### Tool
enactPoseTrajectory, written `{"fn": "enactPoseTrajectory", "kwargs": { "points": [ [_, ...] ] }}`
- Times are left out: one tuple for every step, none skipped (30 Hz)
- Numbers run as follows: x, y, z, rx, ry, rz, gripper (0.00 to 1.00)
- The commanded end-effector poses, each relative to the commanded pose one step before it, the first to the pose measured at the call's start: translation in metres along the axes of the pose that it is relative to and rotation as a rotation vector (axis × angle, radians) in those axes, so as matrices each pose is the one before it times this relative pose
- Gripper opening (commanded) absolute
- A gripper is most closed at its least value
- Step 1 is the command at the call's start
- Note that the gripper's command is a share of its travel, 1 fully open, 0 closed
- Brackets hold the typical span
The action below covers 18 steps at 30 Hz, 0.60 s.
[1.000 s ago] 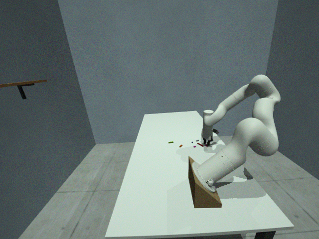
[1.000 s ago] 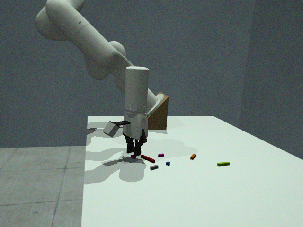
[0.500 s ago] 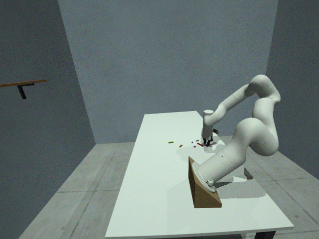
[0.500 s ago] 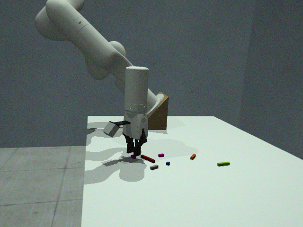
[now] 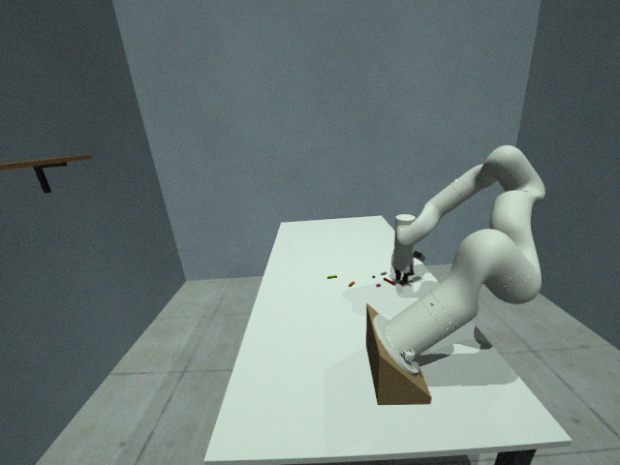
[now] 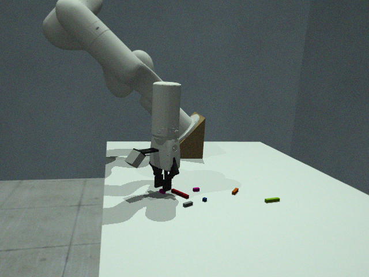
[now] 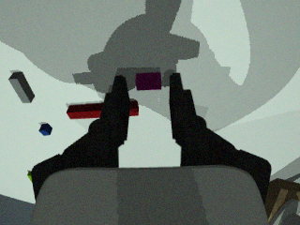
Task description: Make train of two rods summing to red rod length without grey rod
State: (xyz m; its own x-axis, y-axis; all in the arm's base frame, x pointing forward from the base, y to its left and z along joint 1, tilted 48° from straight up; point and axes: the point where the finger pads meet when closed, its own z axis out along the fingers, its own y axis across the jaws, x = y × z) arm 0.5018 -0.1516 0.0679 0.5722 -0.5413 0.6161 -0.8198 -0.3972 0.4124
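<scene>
Hovering just above the white table (image 6: 268, 238), the gripper (image 6: 163, 184) stands partly open and holds nothing; a short magenta rod (image 7: 148, 81) lies flat beyond its fingertips, long axis crosswise to the fingers. The red rod (image 6: 180, 193) lies just beside it, angled toward the grey rod (image 6: 187, 203). In the wrist view, one finger hides part of the red rod between its ends.

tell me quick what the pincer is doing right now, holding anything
Pincer: partly open, holding nothing; its black fingers straddle the short magenta rod lying on the white table, with gaps on both sides.
</scene>
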Motion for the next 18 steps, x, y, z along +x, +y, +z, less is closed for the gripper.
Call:
{"fn": "enactPoseTrajectory", "kwargs": {
  "points": [
    [0.00034, -0.00045, 0.00199, 0.00103, 0.0006, 0.00037, 0.36],
    [0.0, 0.0, 0.00083, 0.0, 0.0, 0.0, 0.36],
    [0.0, 0.0, 0.00086, 0.0, 0.0, 0.0, 0.36],
    [0.0, 0.0, 0.00088, 0.0, 0.0, 0.0, 0.36],
    [0.0, 0.0, 0.00088, 0.0, 0.0, 0.0, 0.36],
    [0.0, 0.0, 0.00086, 0.0, 0.0, 0.0, 0.36],
    [0.0, 0.0, 0.00083, 0.0, 0.0, 0.0, 0.36],
    [0.0, 0.0, 0.00079, 0.0, 0.00001, 0.0, 0.36],
    [0.0, 0.0, 0.00073, 0.0, 0.0, 0.0, 0.36],
    [0.0, 0.0, 0.00066, 0.0, 0.0, 0.0, 0.36],
    [0.0, 0.0, 0.0, 0.0, 0.0, 0.0, 0.36],
    [0.0, 0.0, 0.0, 0.0, 0.0, 0.0, 0.36],
    [0.0, 0.0, 0.00058, 0.0, 0.0, 0.0, 0.36],
    [0.0, 0.0, 0.0005, 0.0, 0.0, 0.0, 0.36],
    [0.0, 0.0, 0.00041, 0.0, 0.0, 0.0, 0.36],
    [0.0, 0.0, 0.00032, 0.0, 0.0, 0.0, 0.36],
    [0.0, 0.0, 0.00023, 0.0, 0.0, 0.0, 0.36],
    [0.0, 0.0, 0.00015, 0.0, 0.0, 0.0, 0.36]
  ]
}}
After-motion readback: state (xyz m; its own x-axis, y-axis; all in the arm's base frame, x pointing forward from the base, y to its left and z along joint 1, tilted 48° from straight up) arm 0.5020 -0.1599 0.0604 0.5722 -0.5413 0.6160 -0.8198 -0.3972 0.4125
